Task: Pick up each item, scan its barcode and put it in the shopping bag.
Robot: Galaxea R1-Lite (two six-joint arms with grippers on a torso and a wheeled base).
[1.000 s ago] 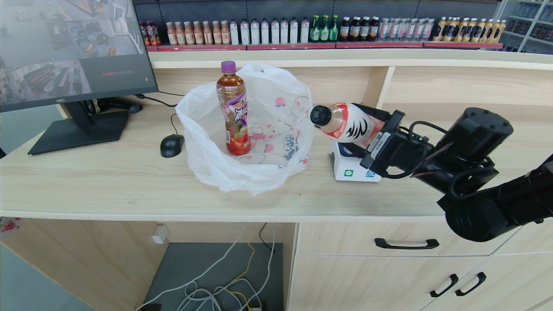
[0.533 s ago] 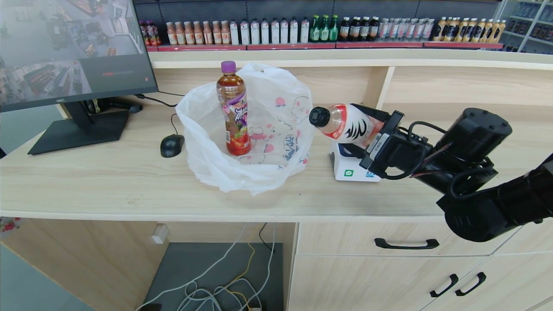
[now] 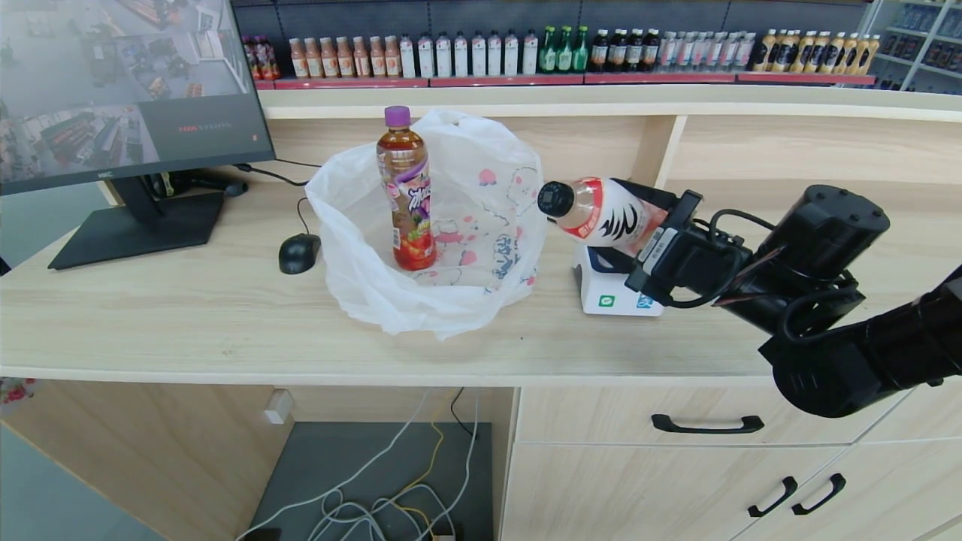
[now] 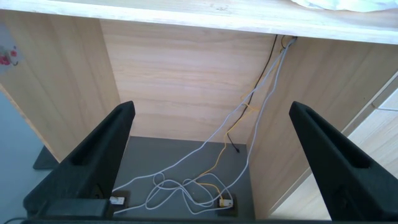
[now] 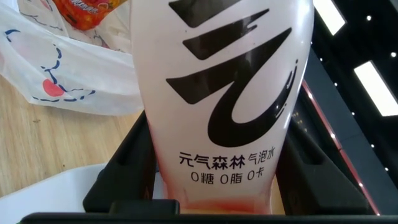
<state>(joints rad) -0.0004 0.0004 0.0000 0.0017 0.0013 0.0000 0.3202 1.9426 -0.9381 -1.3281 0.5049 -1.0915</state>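
**Q:** What do the right jaws hold?

**A:** The right jaws are pinched on a white sparkling-water bottle point(image 3: 605, 214) with a red band, one on either side of its lower body.

**Q:** How does the bottle lie?

**A:** Nearly on its side and off the desk point(image 3: 188, 315). Its black cap points toward the shopping bag point(image 3: 500, 191). The bottle hangs high above the white barcode scanner point(image 3: 609, 293), which stands on the desk just beside the bag. Whether the cap touches the bag's rim cannot be told.

**Q:** And the bag?

**A:** It is white plastic printed with cartoon figures, and it sits open at mid-desk. A tea bottle point(image 3: 406, 195) with a purple cap stands upright inside it.

**Q:** Where are the left jaws?

**A:** In front of the desk's edge, higher than its top, and spread wide apart, with nothing between the two black fingers point(image 4: 93, 168). They face the knee space, where cables point(image 4: 205, 186) trail over the dark floor.

**Q:** What else is on the desk?

**A:** A black mouse point(image 3: 299, 252) lies left of the bag, and a monitor point(image 3: 113, 83) on a black stand is farther left. Behind the desk, a shelf point(image 3: 564, 52) carries a row of bottled drinks.
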